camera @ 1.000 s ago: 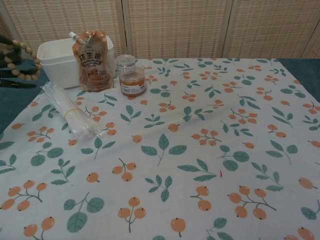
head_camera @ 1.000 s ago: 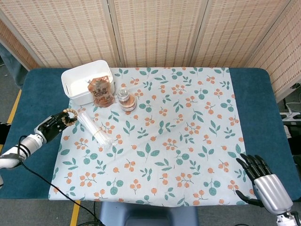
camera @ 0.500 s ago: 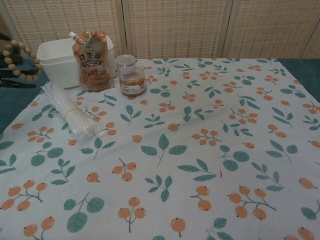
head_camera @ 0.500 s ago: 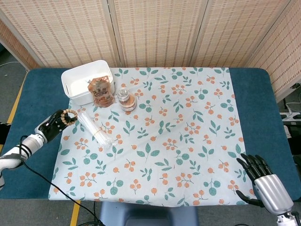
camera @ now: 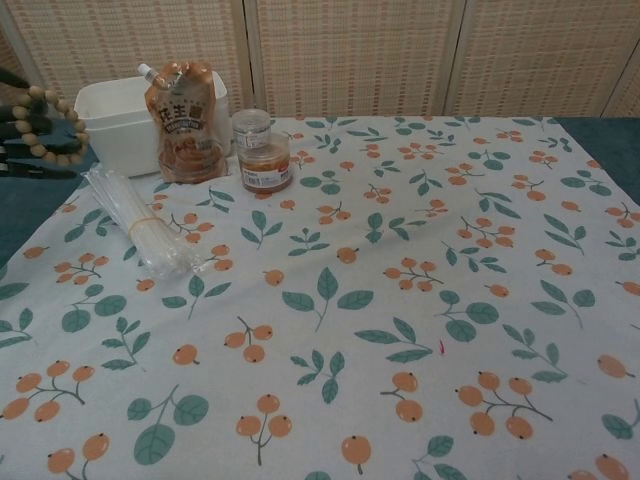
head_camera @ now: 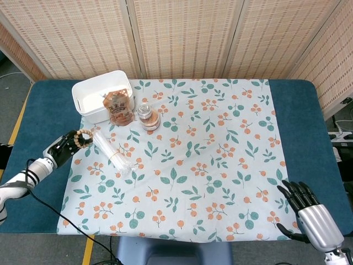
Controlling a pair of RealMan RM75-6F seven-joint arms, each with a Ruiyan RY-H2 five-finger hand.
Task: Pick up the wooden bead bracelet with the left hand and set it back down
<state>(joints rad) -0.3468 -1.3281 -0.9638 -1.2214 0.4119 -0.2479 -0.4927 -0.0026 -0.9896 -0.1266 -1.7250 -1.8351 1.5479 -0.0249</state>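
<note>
My left hand (head_camera: pixel 62 148) is at the left edge of the floral cloth and holds the wooden bead bracelet (head_camera: pixel 83 137), a loop of tan beads hanging off its dark fingers. In the chest view the bracelet (camera: pixel 52 124) shows at the far left with the left hand's fingers (camera: pixel 20 130) partly cut off by the frame. My right hand (head_camera: pixel 310 217) hovers over the near right corner of the table, fingers apart, holding nothing.
A white tub (head_camera: pixel 95 99) stands at the back left. In front of it are an orange snack pouch (head_camera: pixel 119 109) and a small jar (head_camera: pixel 146 117). A clear plastic bundle (head_camera: pixel 110 153) lies just right of the bracelet. The floral cloth (head_camera: pixel 209 165) covers the blue table.
The left hand with the bracelet has shifted slightly lower and to the right. The right hand has not moved.
</note>
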